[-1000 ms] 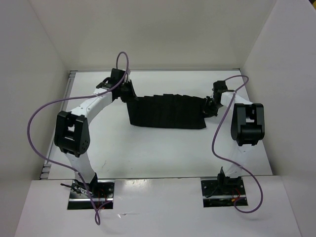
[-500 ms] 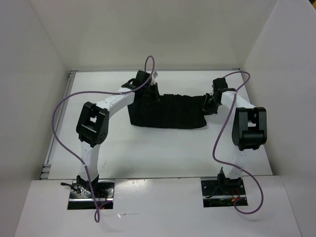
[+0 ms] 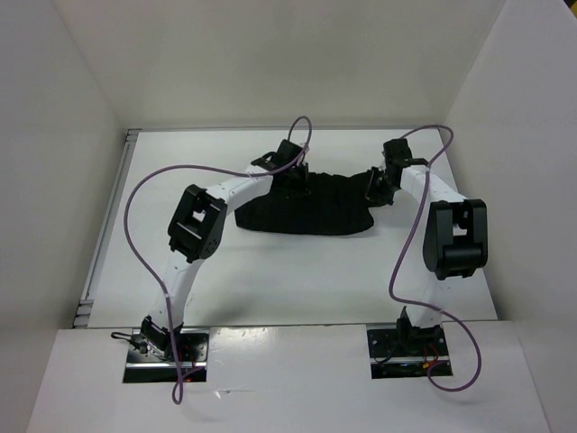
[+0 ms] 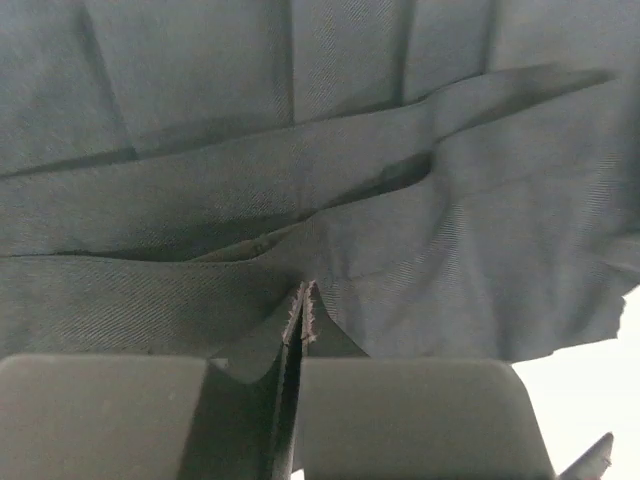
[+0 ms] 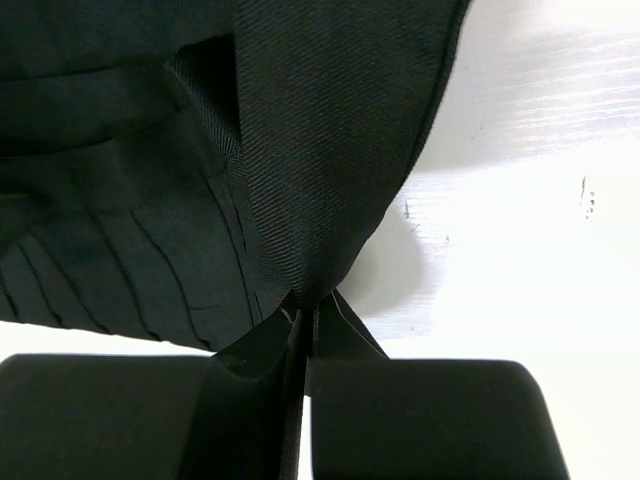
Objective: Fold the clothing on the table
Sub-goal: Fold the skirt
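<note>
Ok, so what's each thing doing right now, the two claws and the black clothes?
clothing: rumpled, pleats bunched, partly resting on the table, pinched in two spots.
left claw: shut, pinching a fold of the clothing.
right claw: shut, pinching the clothing near its right edge.

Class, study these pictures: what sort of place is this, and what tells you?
Probably a robot lab cell: a white table boxed by white walls, two cabled arms bolted down, one black garment.
</note>
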Controlling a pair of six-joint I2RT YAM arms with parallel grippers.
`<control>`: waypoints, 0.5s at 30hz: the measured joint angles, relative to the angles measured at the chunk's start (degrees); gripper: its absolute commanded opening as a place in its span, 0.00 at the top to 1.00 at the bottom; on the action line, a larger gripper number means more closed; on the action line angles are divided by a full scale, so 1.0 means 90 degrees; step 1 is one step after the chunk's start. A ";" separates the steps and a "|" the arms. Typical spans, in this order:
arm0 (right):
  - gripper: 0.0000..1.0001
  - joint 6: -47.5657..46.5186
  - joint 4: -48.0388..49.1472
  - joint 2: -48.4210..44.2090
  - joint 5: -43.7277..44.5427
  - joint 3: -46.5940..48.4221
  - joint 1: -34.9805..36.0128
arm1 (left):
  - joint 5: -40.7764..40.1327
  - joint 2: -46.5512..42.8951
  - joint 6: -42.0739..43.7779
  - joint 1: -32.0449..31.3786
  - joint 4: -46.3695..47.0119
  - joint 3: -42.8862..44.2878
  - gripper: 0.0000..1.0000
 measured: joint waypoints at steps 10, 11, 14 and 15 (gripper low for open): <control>1.00 0.0085 -0.0289 -0.0578 0.0058 0.0410 0.0117 | -0.0833 0.0362 0.0010 -0.0170 -0.0289 0.0233 1.00; 1.00 0.0117 -0.0321 -0.0651 0.0066 0.0469 0.0177 | -0.0860 0.0396 0.0010 -0.0170 -0.0274 0.0279 1.00; 1.00 0.0194 -0.0444 -0.0894 0.0068 0.0675 0.0440 | -0.0874 0.0461 0.0007 -0.0189 -0.0248 0.0340 1.00; 1.00 0.0209 -0.0474 -0.0969 0.0068 0.0758 0.0537 | -0.0874 0.0474 0.0007 -0.0204 -0.0223 0.0352 1.00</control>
